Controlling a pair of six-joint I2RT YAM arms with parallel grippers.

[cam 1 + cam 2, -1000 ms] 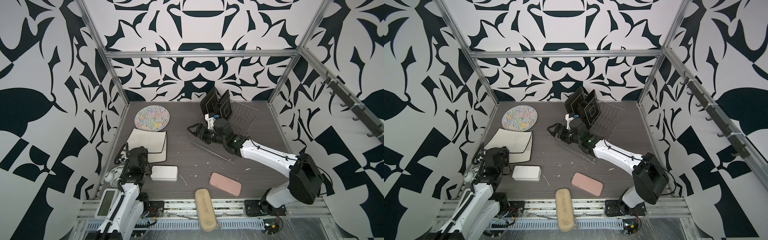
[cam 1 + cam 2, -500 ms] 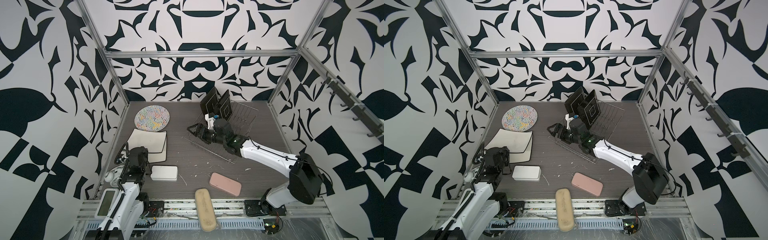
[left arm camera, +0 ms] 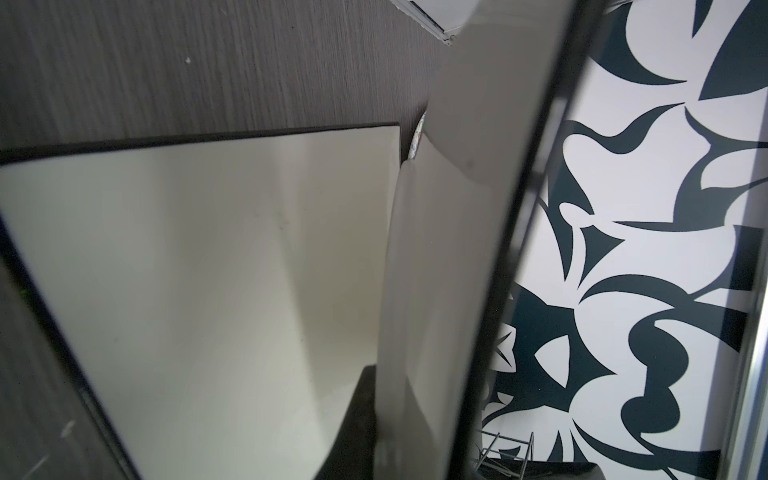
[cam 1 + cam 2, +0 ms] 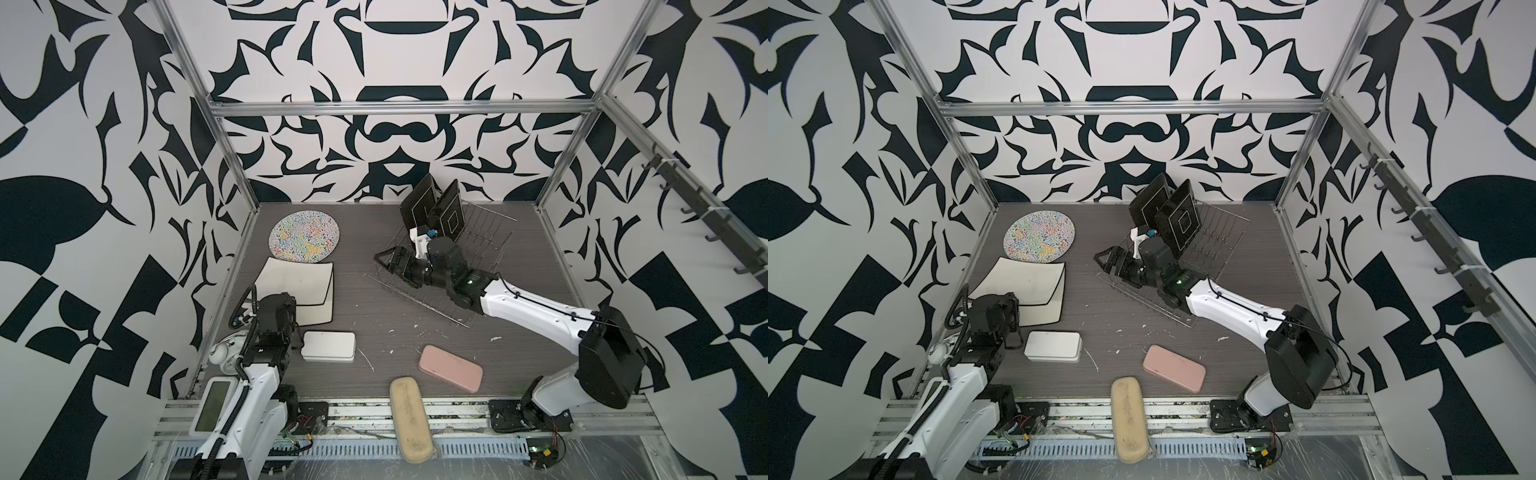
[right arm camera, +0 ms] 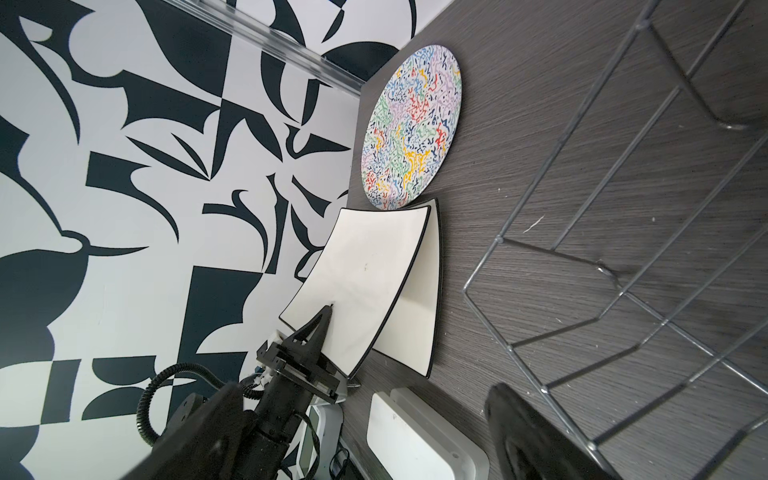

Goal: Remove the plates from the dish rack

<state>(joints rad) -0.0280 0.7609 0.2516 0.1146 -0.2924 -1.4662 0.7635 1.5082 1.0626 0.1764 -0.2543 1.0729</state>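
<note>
The left fingers [image 5: 322,328] pinch the near edge of a white square plate [image 5: 365,270], tilted above a second white plate [image 5: 424,299] at the left of the surface [image 4: 395,307]. The right fingers [image 4: 386,262] stand wide at the near-left end of the dish rack [image 4: 486,237]. Two black plates [image 4: 419,203] stand at its far end.

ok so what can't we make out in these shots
Left gripper gripping the upper white square plate: top views, left arm covers it; left wrist view, blurred close-up.
Lower white square plate: mostly under the upper one.
Two black square plates in the silver wire dish rack: bottom edges behind the right arm, top views.
Right gripper: right wrist view, two blurred fingers, cut off.
</note>
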